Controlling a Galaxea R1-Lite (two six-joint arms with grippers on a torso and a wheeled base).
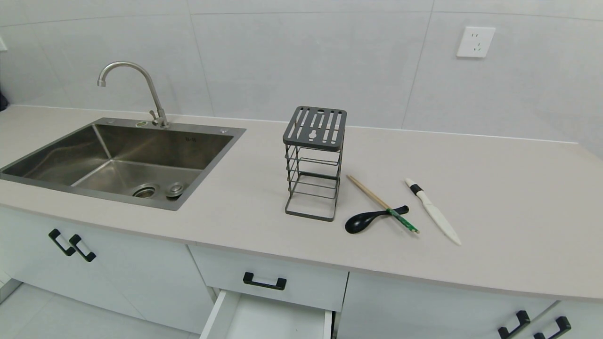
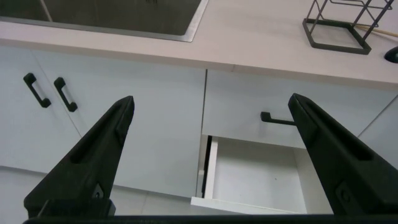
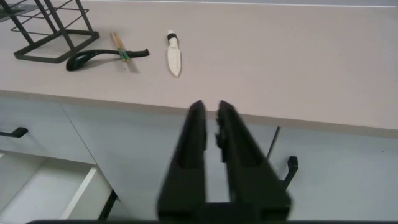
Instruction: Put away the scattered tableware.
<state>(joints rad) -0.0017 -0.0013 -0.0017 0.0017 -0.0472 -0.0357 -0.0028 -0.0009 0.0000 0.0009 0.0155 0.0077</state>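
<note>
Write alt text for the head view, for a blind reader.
On a pale counter, a black spoon, chopsticks across its handle and a white knife lie right of a wire rack. A steel sink is at left; below, one drawer stands open.

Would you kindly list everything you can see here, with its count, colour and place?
rack: one, dark grey, upright mid-counter
spoon: one, black, on the counter right of the rack
chopsticks: one or a pair, cannot tell; wood with a green end, lying across the spoon's handle
knife: one, white with a black band, on the counter right of the chopsticks, apart from them
counter: one, beige
sink: one, steel, set in the counter's left
faucet: one, steel, behind the sink
outlet: one, white, on the wall
drawer: one, white, open below the counter
handles: five, black, on the cabinet fronts
left gripper: black, fingers open, before the drawer
right gripper: black, fingers half open, before the counter edge
</note>
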